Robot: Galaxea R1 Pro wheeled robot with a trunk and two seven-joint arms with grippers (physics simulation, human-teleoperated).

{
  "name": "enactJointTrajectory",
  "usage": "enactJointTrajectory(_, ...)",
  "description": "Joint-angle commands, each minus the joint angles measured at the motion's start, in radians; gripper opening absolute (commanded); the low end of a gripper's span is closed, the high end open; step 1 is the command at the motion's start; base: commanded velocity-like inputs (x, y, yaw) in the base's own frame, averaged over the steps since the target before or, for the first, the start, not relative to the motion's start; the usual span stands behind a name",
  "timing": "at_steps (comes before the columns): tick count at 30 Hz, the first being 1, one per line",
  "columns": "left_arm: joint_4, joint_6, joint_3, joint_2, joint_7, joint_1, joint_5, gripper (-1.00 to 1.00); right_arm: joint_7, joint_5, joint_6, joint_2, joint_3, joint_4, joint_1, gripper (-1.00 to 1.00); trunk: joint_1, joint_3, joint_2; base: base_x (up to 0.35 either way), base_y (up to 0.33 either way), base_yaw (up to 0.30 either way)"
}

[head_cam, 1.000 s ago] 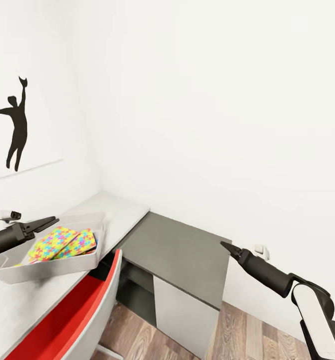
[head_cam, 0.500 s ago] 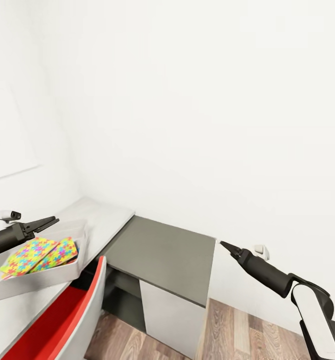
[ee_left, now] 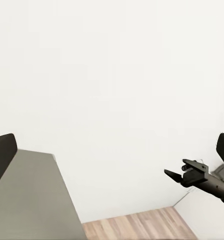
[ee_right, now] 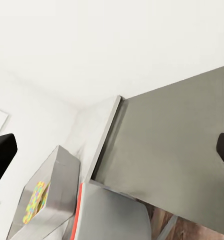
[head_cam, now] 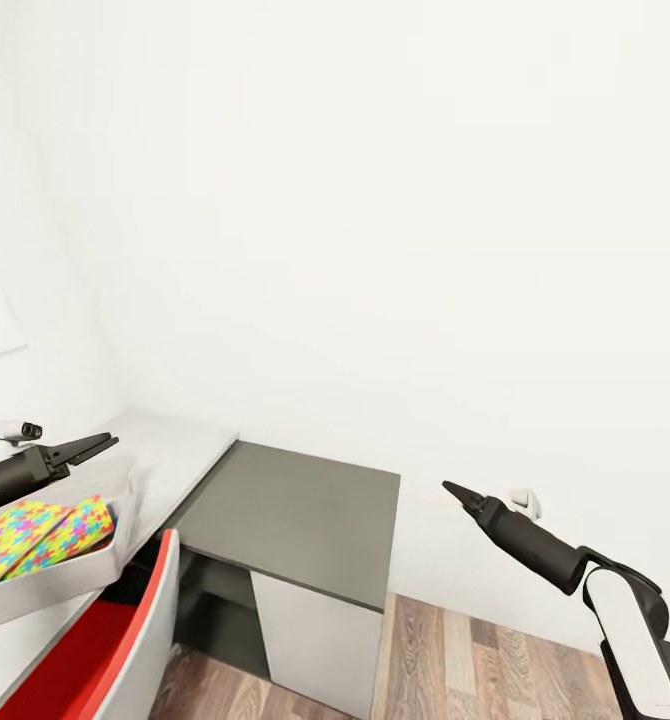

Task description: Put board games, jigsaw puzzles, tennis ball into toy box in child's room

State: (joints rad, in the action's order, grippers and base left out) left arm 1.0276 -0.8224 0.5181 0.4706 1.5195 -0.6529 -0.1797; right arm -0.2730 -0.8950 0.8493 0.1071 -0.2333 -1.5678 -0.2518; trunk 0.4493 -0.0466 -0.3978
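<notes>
Head view: the left gripper [head_cam: 103,441] hangs above the toy box [head_cam: 45,585], its fingers wide open and nothing between them. The box sits on the light grey wing of the table [head_cam: 180,450] at the view's lower left; two jigsaw puzzles [head_cam: 35,532] lie in it, one overlapping the other. A red chair [head_cam: 115,640] with a grey back stands just below the box, tucked against the table. The dark grey wing [head_cam: 295,520] stretches right from the corner, its top bare, with a white panel [head_cam: 310,635] under it. The right gripper [head_cam: 457,492] points over the wood floor [head_cam: 495,660] beside that wing, fingers parted and empty.

Left wrist view: the dark wing's top [ee_left: 29,200] lies below a white wall [ee_left: 112,75], with floor [ee_left: 137,227] beyond. The right gripper [ee_left: 173,174] shows across the gap, its fingers a little apart at the tips.

Right wrist view: the dark wing [ee_right: 177,145] meets the light wing [ee_right: 104,132] at the corner. The toy box [ee_right: 54,195] sits on the light wing with the puzzles' [ee_right: 35,201] coloured pattern inside. The chair's [ee_right: 117,215] grey back stands beside it.
</notes>
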Motion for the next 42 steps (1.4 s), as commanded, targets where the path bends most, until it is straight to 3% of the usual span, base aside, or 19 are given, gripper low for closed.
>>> enactJointTrajectory(1, 0.0, -0.011, 0.0, 0.0, 0.004, -0.001, 0.0, 1.0, -0.006, 0.005, 0.005, 0.0, -0.001, 0.0, -0.001, 1.0, 0.001, -0.001, -0.002, -0.005, 0.0, -0.225)
enactJointTrajectory(19, 0.0, -0.011, -0.001, 0.0, 0.004, 0.0, 0.0, 1.0, -0.006, 0.004, 0.005, -0.001, -0.001, 0.0, -0.001, 1.0, 0.001, 0.019, -0.002, -0.142, -0.024, -0.226)
enactJointTrajectory(42, 0.0, -0.011, -0.002, -0.001, 0.004, 0.0, 0.0, 1.0, -0.006, 0.002, 0.005, 0.0, -0.001, 0.0, -0.001, 1.0, 0.001, 0.046, -0.002, -0.226, -0.207, -0.226)
